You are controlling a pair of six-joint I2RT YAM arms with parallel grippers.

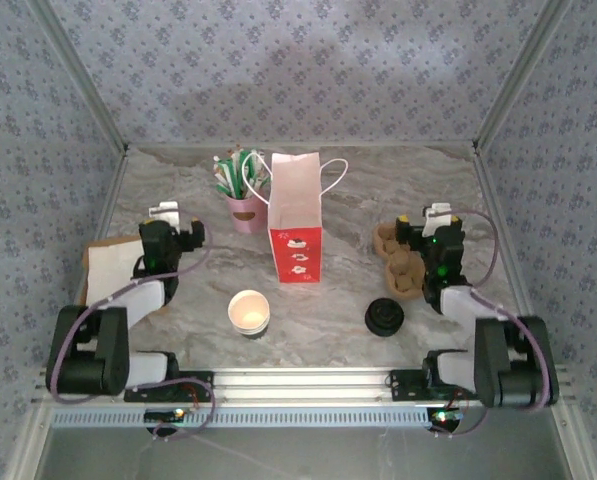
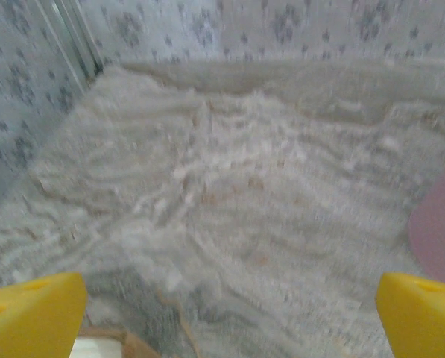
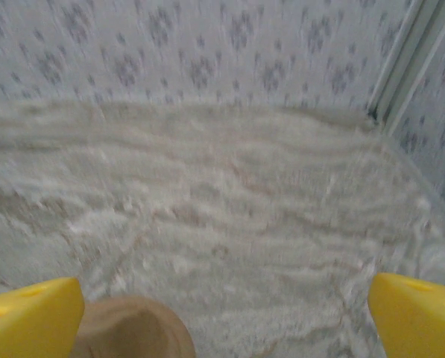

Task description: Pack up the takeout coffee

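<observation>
left jaws: Your left gripper (image 2: 226,317) is spread wide, yellow fingertips (image 2: 32,313) at the two bottom corners of its wrist view, with marbled table (image 2: 229,186) and a corner of the white sheet and its backing between them.
right jaws: Your right gripper (image 3: 226,313) is spread wide too and holds nothing.
takeout coffee (image 1: 249,312): Upright and uncovered on the table, behind and to the right of your left jaws, back toward the arm bases. It's closer to your left arm than your right.
bag (image 1: 295,225): Red-and-white, upright with its mouth up and its loop handles out to the sides. It stands between your two sets of jaws, right of the left pair, and just beyond the coffee without touching it.
pink cup (image 1: 245,210): Full of sticks, just right of your left jaws and close beside the bag (it's the blurry pink bit at the right edge of the left wrist view).
black lid (image 1: 384,318): Flat on the table, behind and left of your right jaws.
brown carrier (image 1: 398,258): Lumpy moulded tray just left of your right jaws. One hump of it pokes up by the left fingertip in the right wrist view.
white sheet (image 1: 113,270): Lies on a brown backing, behind and left of your left jaws, partly under that arm.
count: One coffee, one bag, one pink cup, one lid, one carrier, one sheet. The sticks are too bunched to count.
</observation>
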